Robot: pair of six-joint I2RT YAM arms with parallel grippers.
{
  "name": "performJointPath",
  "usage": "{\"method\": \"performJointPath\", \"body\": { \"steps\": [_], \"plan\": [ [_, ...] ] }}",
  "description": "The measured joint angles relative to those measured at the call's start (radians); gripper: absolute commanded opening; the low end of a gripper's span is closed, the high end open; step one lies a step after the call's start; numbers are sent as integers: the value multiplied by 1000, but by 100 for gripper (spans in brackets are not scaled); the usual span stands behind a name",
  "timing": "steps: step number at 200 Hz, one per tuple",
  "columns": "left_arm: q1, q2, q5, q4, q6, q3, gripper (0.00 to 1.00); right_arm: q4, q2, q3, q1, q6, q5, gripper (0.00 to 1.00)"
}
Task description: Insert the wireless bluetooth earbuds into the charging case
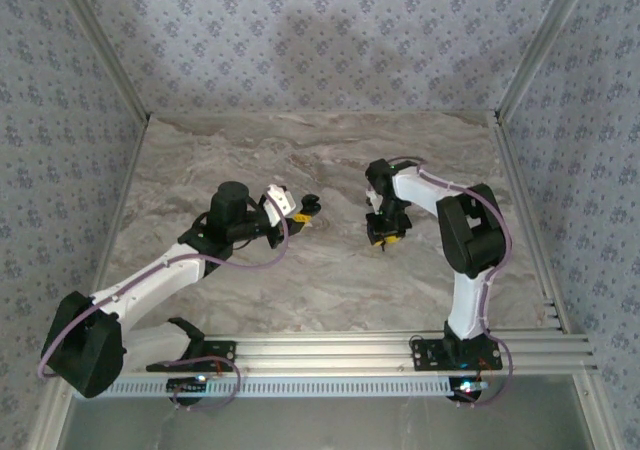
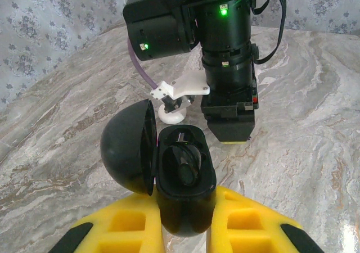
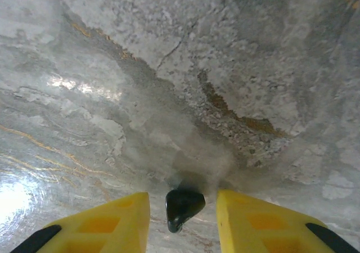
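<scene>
Gripping the glossy black egg-shaped plastic charging case (image 2: pixel 185 171), the left pincer (image 2: pixel 185 230) holds it lid-open, ready to receive. Near the middle of the bench (image 3: pixel 236 67), the right pincer (image 3: pixel 183 198) stands narrow, straddling a tiny black plastic earbud (image 3: pixel 183 209), not yet pinching.

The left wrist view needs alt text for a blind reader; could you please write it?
An open black charging case sits clamped in the left gripper's yellow fingers, lid swung left. Beyond, the right arm points down at the marble table.
</scene>
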Motion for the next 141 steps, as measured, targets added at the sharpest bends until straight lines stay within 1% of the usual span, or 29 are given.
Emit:
{"method": "performJointPath", "body": {
  "steps": [84,141],
  "plan": [
    [0,0,0,0,-1,0,13,13,0,-12,2,7,23,28],
    [0,20,-1,13,-16,-4,13,135,-93,-127,2,49,27,26]
  ]
}}
